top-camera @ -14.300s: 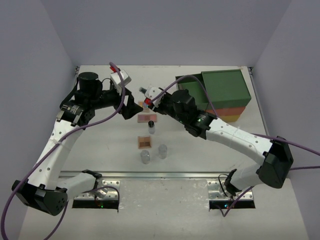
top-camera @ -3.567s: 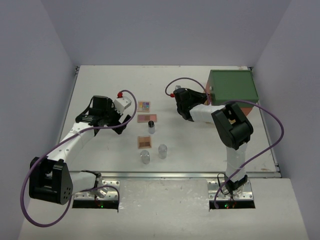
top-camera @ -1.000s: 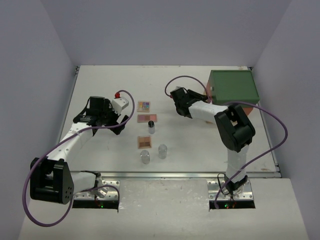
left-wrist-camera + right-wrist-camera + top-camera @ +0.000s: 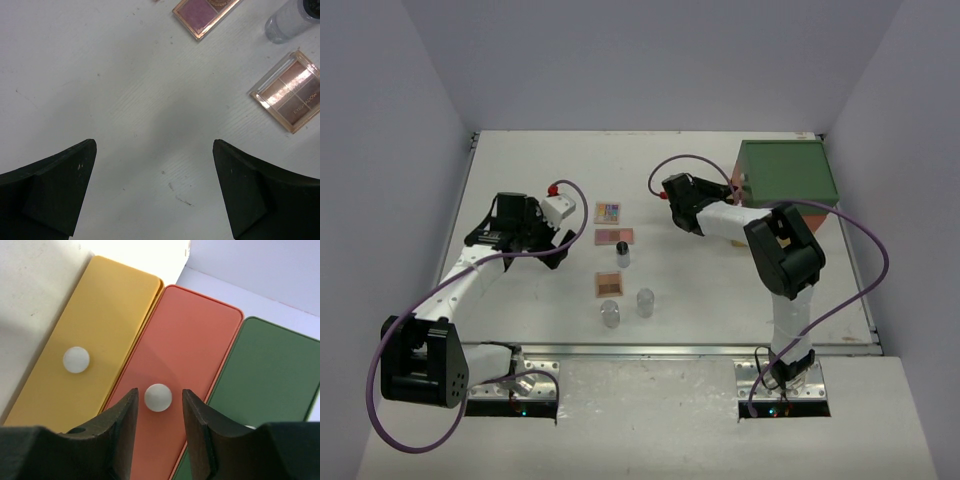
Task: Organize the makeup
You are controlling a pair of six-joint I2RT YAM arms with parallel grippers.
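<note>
Right tool (image 4: 159, 391) narrowly straddles the orange drawer knob (image 4: 158, 397), untouched; green panel (image 4: 270, 385) cut off; left tool (image 4: 154, 142) wide.

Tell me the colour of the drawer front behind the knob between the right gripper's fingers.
Orange-red drawer front, white knob; clearest in the right wrist view.

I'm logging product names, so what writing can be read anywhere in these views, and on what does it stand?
"EYESHADOW", faint, as best it reads: on the lid of the brown palette, left wrist view.
The pink palette, orange drawer and yellow drawer: no lettering shows.
Items in the top view: too small to read.
</note>
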